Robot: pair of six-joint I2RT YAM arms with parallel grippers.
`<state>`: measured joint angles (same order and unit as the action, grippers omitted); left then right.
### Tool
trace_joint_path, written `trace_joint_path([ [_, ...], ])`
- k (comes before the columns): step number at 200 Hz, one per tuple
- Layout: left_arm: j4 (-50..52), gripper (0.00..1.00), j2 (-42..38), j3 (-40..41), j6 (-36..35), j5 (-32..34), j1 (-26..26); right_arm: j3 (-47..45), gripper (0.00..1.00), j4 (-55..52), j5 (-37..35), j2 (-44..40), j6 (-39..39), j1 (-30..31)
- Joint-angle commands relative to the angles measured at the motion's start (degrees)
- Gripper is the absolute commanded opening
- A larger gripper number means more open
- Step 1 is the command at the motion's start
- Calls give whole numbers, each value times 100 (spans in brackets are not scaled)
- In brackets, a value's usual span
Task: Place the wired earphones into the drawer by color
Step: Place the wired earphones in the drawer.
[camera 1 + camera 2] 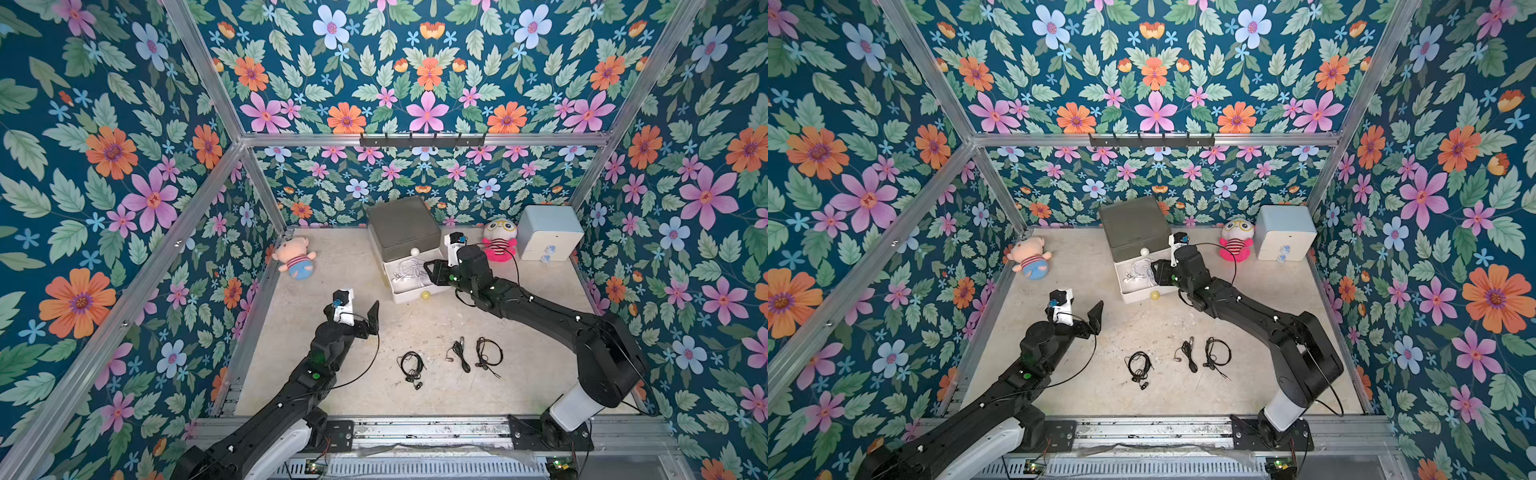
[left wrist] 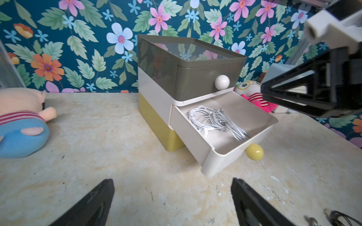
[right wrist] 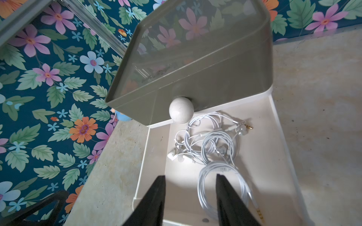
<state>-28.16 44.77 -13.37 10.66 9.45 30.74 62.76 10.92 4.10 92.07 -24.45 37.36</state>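
Observation:
The drawer (image 1: 403, 232) chest stands at the back with its white middle tier (image 2: 188, 137) pulled out. White wired earphones (image 3: 211, 140) lie tangled inside it, and a further white coil (image 3: 203, 185) looks blurred beneath one finger. My right gripper (image 3: 190, 176) hovers over this open tier (image 1: 405, 296), jaws apart and holding nothing. Three black earphones (image 1: 411, 368) (image 1: 459, 353) (image 1: 488, 353) lie on the table in front. My left gripper (image 2: 172, 180) is wide open and empty above bare table, left of the chest. No red-orange earphones show.
A pig plush (image 1: 295, 259) lies at the back left. A doll with glasses (image 1: 498, 241) and a pale blue chest (image 1: 548, 232) stand at the back right. The yellow knob (image 2: 254, 152) pokes out from the front of the open white tier. Flowered walls close in three sides.

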Motion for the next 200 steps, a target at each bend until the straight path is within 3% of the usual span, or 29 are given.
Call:
trace_joint_path([
  [1,95,99,-112,40,120,515,-6,-291,48,233,110,-266,22,9],
  [86,-106,99,-599,346,35,997,-7,-1846,48,1095,303,-1095,-437,266],
  [200,-5,99,-390,245,25,918,-7,-1831,45,1469,202,-225,-1045,411],
])
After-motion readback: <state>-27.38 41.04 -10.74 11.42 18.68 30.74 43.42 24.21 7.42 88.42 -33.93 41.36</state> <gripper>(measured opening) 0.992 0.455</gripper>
